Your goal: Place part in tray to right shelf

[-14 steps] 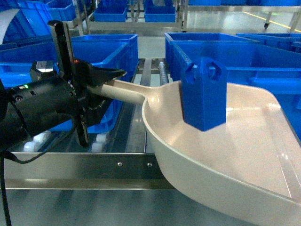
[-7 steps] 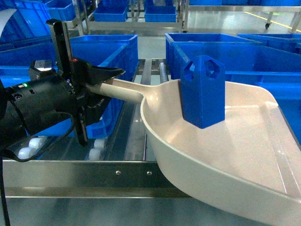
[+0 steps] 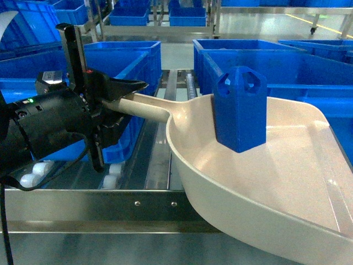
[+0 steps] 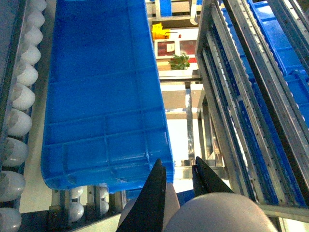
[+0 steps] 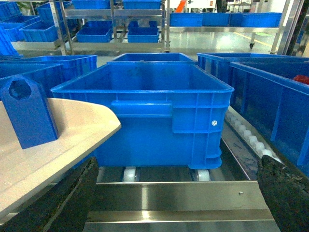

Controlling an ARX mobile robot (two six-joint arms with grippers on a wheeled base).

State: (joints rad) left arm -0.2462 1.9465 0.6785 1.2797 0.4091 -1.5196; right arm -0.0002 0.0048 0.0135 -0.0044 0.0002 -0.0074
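The blue part [image 3: 240,107] stands upright in the cream tray [image 3: 276,182], which is held in the air in front of the right shelf's steel rail [image 3: 110,207]. My left gripper [image 3: 118,105] is shut on the tray's handle [image 3: 146,109]; in the left wrist view its black fingers [image 4: 157,193] clamp the pale handle [image 4: 169,203]. The right wrist view shows the part [image 5: 28,112] on the tray [image 5: 53,140] at the left. My right gripper [image 5: 186,193] is open and holds nothing, its fingers [image 5: 282,193] wide apart before the shelf rail [image 5: 178,195].
Large blue crates [image 3: 127,66] [image 3: 287,72] sit on the shelf's white roller tracks [image 3: 36,171] behind the rail. One big crate [image 5: 159,111] stands straight ahead of my right gripper, with more crates [image 5: 270,96] to its right. More racks with crates stand in the background.
The tray with the part has barely shifted, and the left gripper keeps its hold on the handle.
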